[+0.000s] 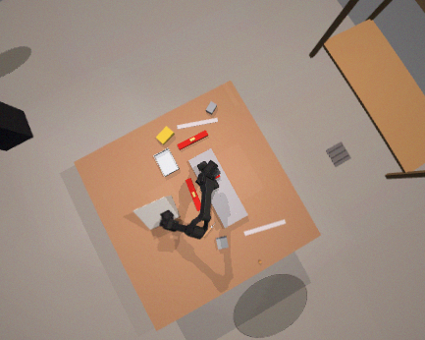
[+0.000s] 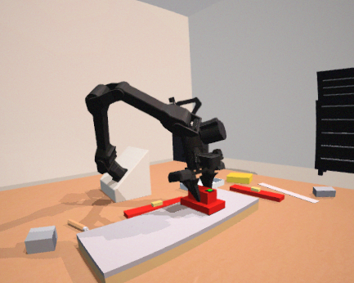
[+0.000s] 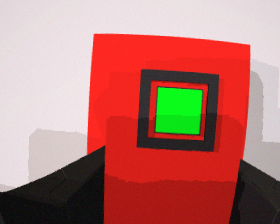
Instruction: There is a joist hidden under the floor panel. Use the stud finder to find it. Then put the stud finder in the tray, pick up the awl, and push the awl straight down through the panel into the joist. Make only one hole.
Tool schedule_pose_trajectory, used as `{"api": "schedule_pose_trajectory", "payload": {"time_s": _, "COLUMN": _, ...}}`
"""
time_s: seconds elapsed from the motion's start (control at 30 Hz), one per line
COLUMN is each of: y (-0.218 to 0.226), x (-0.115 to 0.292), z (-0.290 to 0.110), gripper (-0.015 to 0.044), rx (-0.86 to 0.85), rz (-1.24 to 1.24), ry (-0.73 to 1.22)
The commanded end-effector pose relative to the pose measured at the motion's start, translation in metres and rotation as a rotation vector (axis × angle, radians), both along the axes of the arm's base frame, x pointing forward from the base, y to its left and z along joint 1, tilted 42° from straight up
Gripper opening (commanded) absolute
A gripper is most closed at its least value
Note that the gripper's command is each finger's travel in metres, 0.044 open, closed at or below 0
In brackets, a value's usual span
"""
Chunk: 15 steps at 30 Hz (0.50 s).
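My gripper (image 2: pixel 201 189) (image 1: pixel 209 169) is shut on the red stud finder (image 2: pixel 205 201) (image 3: pixel 171 63) (image 1: pixel 217 176). It holds the stud finder flat on the grey-white floor panel (image 2: pixel 152 237) (image 1: pixel 231 201) (image 3: pixel 44 63), near the panel's far end. The square lamp (image 3: pixel 179 110) (image 2: pixel 209 190) on the stud finder glows green. The white tray (image 1: pixel 166 162) (image 2: pixel 219 182) lies just beyond the panel's far end. The awl (image 2: pixel 76 224), with a wooden handle, lies on the table near the panel's near-left corner.
Two red levels (image 1: pixel 192 141) (image 1: pixel 192 193) (image 2: pixel 256 192) (image 2: pixel 152 204) lie by the panel. A yellow block (image 1: pixel 165 135) (image 2: pixel 239 177), two grey cubes (image 2: pixel 40 239) (image 2: pixel 324 190) and white strips (image 1: pixel 197 123) (image 1: pixel 264 227) lie around. The arm's white base wedge (image 2: pixel 129 176) stands to the left.
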State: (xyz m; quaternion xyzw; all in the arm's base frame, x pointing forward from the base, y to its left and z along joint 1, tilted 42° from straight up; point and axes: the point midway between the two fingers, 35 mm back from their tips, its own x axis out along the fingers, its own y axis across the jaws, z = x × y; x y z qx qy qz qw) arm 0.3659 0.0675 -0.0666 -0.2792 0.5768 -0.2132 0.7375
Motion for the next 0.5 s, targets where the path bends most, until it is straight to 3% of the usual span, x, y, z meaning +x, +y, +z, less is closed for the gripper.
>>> {"api": "schedule_pose_trajectory", "payload": {"time_s": 0.0, "y": 0.009, "x": 0.0, "z": -0.008, "gripper": 0.0, "rx": 0.006, "rz": 0.0, "ry": 0.002}}
{"api": "schedule_pose_trajectory", "payload": {"time_s": 0.47, "y": 0.038, "x": -0.001, "z": -0.032, "gripper": 0.0, "rx": 0.009, "rz": 0.0, "ry": 0.002}}
